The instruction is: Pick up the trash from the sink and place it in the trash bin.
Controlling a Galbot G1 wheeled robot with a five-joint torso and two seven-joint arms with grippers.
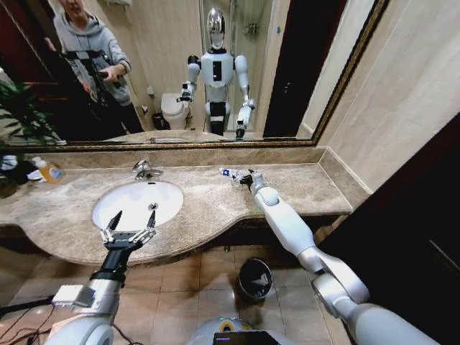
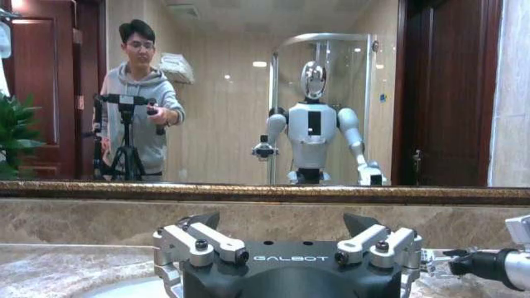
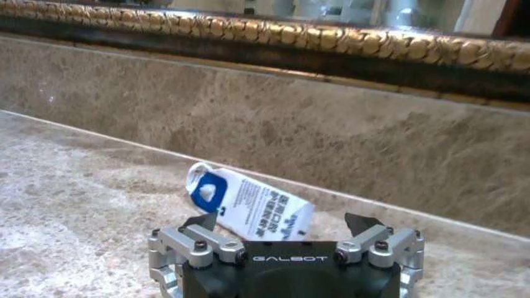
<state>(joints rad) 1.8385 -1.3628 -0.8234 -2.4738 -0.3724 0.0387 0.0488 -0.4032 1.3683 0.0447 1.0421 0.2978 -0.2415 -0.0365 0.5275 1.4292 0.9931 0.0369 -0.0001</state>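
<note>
Here the beige-brown marble counter (image 1: 215, 205) runs under a gilt-framed mirror (image 1: 287, 72), with the white oval sink (image 1: 136, 203) set in its left part and a chrome faucet (image 1: 146, 170) at the basin's back rim. On the tiled floor below the counter's front edge stands the small round dark trash bin (image 1: 254, 279). The left gripper (image 1: 129, 231) hovers over the sink's near rim, its fingers spread wide apart and holding nothing. The right gripper (image 1: 244, 178) reaches to the back of the counter, right of the sink; its fingers are apart, on either side of a white-and-blue tube (image 3: 252, 205) that lies on the counter near the backsplash. An orange-yellow soap bottle (image 1: 49, 171) lies at the counter's far left.
</note>
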